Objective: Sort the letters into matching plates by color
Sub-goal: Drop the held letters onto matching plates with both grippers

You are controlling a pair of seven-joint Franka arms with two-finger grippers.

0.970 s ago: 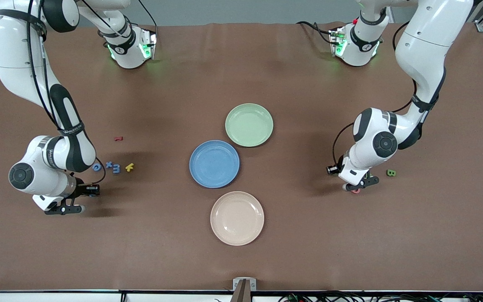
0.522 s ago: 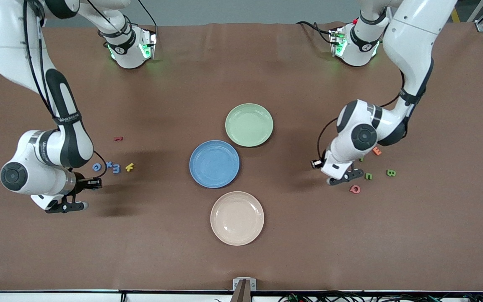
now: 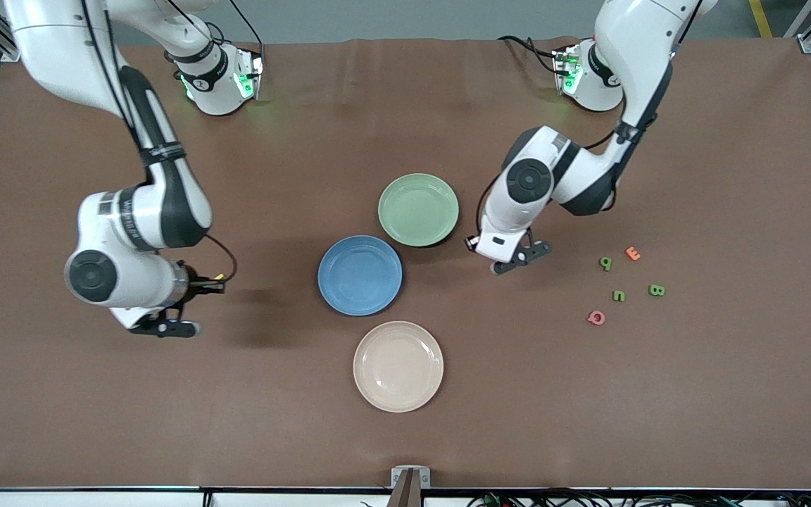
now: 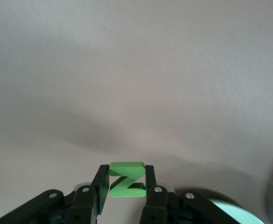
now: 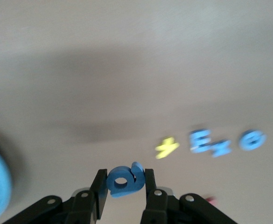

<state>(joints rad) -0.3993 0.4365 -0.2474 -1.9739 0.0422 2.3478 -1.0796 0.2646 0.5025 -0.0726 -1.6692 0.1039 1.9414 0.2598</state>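
Note:
My left gripper (image 3: 521,258) is up over bare table beside the pale green plate (image 3: 418,209), toward the left arm's end. In the left wrist view it (image 4: 126,170) is shut on a green letter Z (image 4: 127,183), and the green plate's rim (image 4: 236,211) shows. My right gripper (image 3: 165,328) is over bare table toward the right arm's end from the blue plate (image 3: 360,274). In the right wrist view it (image 5: 125,173) is shut on a blue letter (image 5: 122,183). Three more blue letters (image 5: 222,148) lie on the table. Three green letters (image 3: 618,296) lie toward the left arm's end.
A beige plate (image 3: 398,365) lies nearer the front camera than the blue plate. An orange E (image 3: 632,253) and a red Q (image 3: 595,317) lie among the green letters. A yellow letter (image 5: 166,147) lies beside the blue ones. The right arm hides those letters in the front view.
Both arms have swung toward the plates. The left gripper left the green letter cluster with the Z. The right gripper moved toward the blue plate with the blue letter.

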